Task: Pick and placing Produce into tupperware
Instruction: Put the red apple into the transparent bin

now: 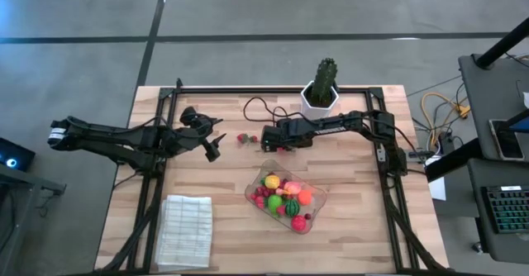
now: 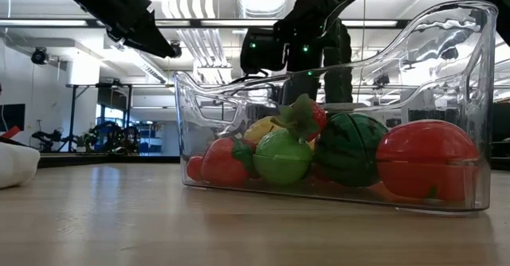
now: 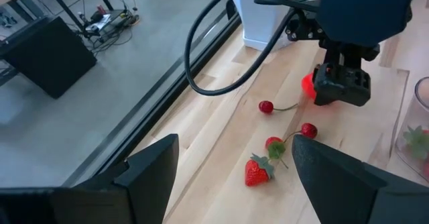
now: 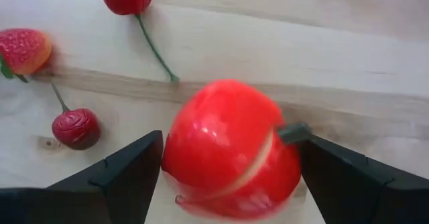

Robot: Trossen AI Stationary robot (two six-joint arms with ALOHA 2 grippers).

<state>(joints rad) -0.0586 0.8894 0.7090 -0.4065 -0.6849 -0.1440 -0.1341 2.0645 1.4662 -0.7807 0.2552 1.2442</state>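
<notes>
A round red fruit (image 4: 228,150) with a green stem lies on the table left of the cactus, between the fingers of my right gripper (image 4: 231,140), which has come down over it (image 1: 268,139). Just left of it lie loose produce: two cherries (image 3: 266,106) (image 3: 309,130) and two strawberries (image 3: 257,172). The tupperware (image 1: 317,200), a clear container holding several bright fruits, stands near the table's middle front. My left gripper (image 1: 212,145) hovers open above the table's left part, nothing between its fingers. My right gripper has the red fruit's two opposite sides (image 4: 173,158) between its two fingers, which are still open. The fingers come from above, steeply down. The fruit rests on the table, its stem (image 4: 293,133) against one finger (image 4: 342,177).
A cactus in a white pot (image 1: 321,89) stands at the far edge, close behind the right arm. A white folded cloth (image 1: 184,230) lies at the front left. A black cable (image 3: 221,56) curves over the table near the loose fruits. Black frame rails run along the table's sides.
</notes>
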